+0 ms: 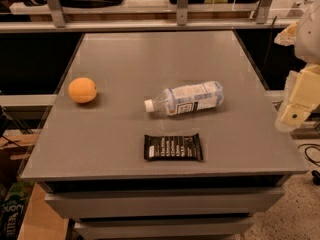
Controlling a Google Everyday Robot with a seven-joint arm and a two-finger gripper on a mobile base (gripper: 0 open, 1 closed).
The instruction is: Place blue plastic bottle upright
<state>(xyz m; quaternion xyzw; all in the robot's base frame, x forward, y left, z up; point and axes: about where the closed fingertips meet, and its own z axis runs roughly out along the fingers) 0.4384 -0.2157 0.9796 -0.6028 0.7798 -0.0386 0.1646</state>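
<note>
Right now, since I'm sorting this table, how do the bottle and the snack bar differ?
The bottle is clear with a blue label; the snack bar is black. The bottle is rounded and lies tilted, cap pointing left; the snack bar is flat and square to the front edge. Both lie on the table, apart. The claw hangs beyond its right edge.

Grey tabletop (150, 54), matte, drawer fronts (165, 202) stacked below front edge. Orange (82, 90) on left side, well apart from the rest. Snack bar (173, 147) in black wrapper with white print, lying flat near front edge, centre. Metal rack uprights (182, 4) behind table. Black cable (312, 156) on speckled floor (295, 211), right.
</note>
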